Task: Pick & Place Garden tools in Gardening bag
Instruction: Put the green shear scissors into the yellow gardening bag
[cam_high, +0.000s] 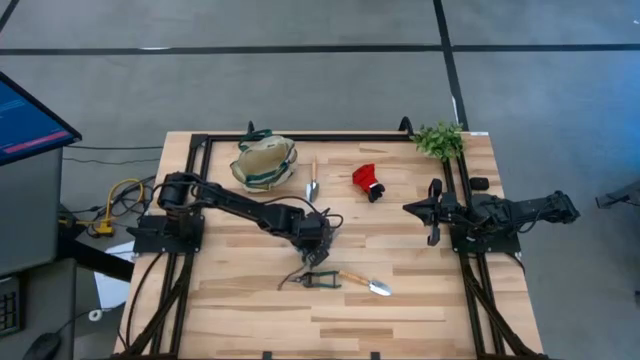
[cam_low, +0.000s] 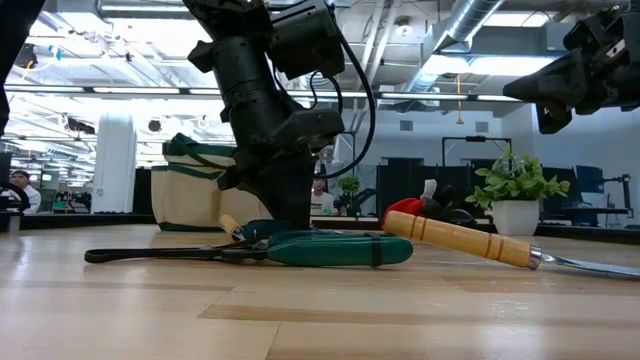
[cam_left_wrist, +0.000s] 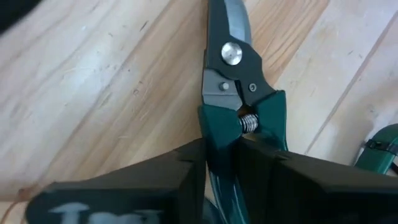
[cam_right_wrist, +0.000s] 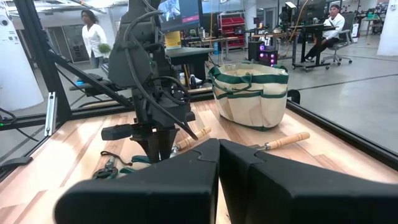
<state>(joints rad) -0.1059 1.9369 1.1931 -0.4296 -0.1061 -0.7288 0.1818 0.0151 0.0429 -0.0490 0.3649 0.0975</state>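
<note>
At the far left of the table, the gardening bag (cam_high: 264, 162) is sitting upright with its mouth open, with the tools outside it, so nothing appears to be packed yet. Moving right, one trowel (cam_high: 312, 181) is lying just beside the bag. Nearer the front edge, the left gripper (cam_high: 316, 252) is reaching down onto the pruning shears (cam_high: 318, 280), which are resting flat on the wood; I judge this to be the grasping step. The left wrist view is showing what the overhead cannot: the two dark fingers (cam_left_wrist: 186, 171) are pressing in on one green handle (cam_left_wrist: 219, 134) just behind the spring, clenched around it. The low view is adding that the shears are not lifted yet. A second trowel (cam_high: 363, 282) is lying just right of them, its wooden handle pointing toward the shears. Farther back, the red glove-like piece (cam_high: 367, 180) is waiting near the middle. At the right edge, near the plant (cam_high: 439, 139), the right gripper (cam_high: 434, 208) is idling above the table with its fingers pressed together, holding nothing, as its own wrist view confirms.
</note>
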